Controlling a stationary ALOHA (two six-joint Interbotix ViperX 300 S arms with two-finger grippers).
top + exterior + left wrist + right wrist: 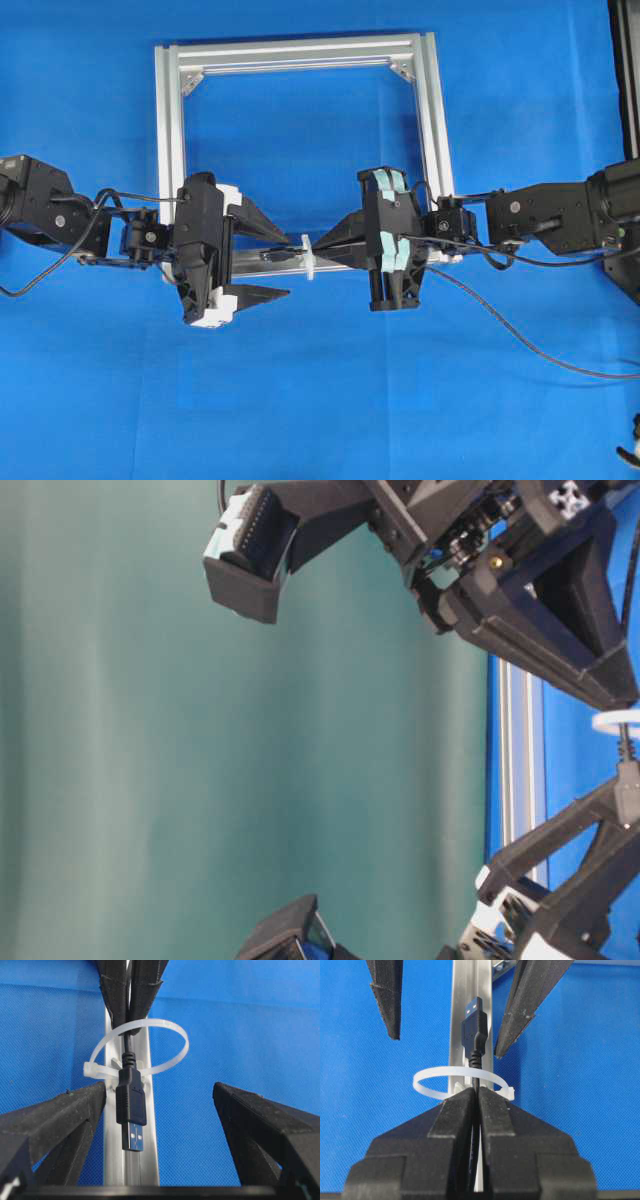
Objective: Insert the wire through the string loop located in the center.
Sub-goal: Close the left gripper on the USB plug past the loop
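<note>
A square aluminium frame (300, 55) lies flat on the blue desk (320, 400). On the middle of the frame's near bar stands the string loop (145, 1047), a thin white ring fixed upright to the rail.

The right gripper (477, 1097) has its two black fingers (452, 1115) pressed together on the wire (476, 1040), pinching the cable just behind the plug. The fingertips sit right at the loop, and the wire passes through the ring, so the black plug with its metal tip lies on the far side, above the rail. From the left wrist view the same plug (131, 1105) hangs inside and below the white ring, pointing toward that camera.

The left gripper (285, 265) faces the plug with its fingers (65, 1125) spread wide, one on each side of the rail, apart from the plug and holding nothing.

In the overhead view the rest of the cable (520, 335) trails from the right gripper across the desk toward its right edge.
</note>
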